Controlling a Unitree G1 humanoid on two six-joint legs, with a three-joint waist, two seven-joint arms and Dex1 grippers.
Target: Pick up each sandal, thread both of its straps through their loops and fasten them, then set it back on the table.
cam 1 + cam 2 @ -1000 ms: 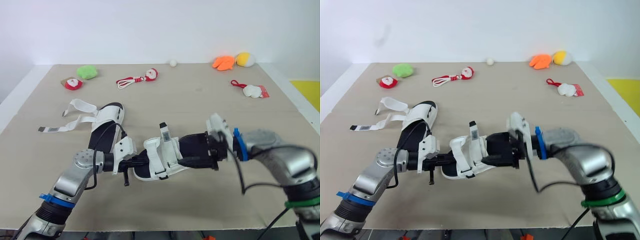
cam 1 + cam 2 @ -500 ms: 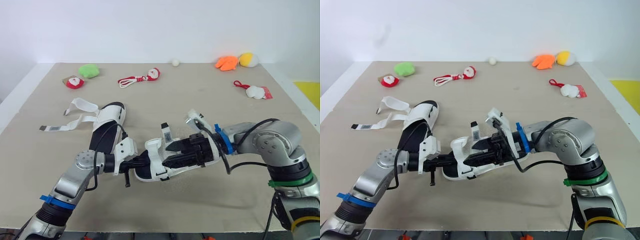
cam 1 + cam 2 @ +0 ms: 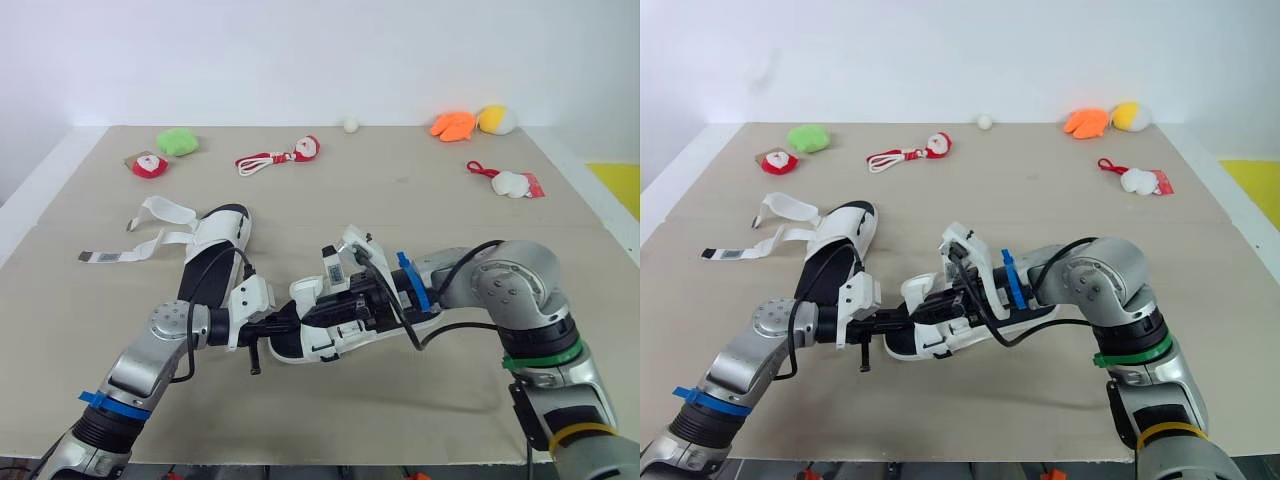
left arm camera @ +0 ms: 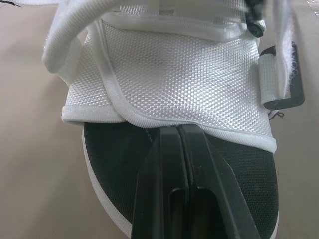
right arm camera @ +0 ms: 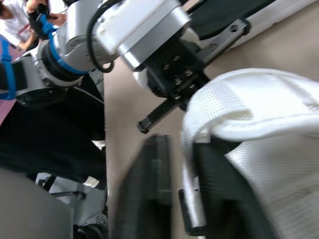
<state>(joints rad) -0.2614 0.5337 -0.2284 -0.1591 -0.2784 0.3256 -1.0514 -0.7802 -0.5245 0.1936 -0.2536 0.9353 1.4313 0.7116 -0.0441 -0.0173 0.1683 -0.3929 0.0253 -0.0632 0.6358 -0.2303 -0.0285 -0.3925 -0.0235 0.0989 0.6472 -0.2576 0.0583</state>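
Your left claw (image 3: 285, 322) is pinched shut on the white edge of the middle sandal (image 3: 305, 295); I cannot tell about your right claw (image 3: 335, 308) beside it. One strap (image 3: 329, 262) sticks up, so it looks unfinished. At ten o'clock, the other sandal (image 3: 215, 240) lies with loose straps (image 3: 160, 212).

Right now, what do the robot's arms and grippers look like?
Both arms are silver-grey rounded segments with black cables. The left arm has a blue band and a white wrist block; the right arm wears blue, green and yellow bands. The left gripper and right gripper are black.
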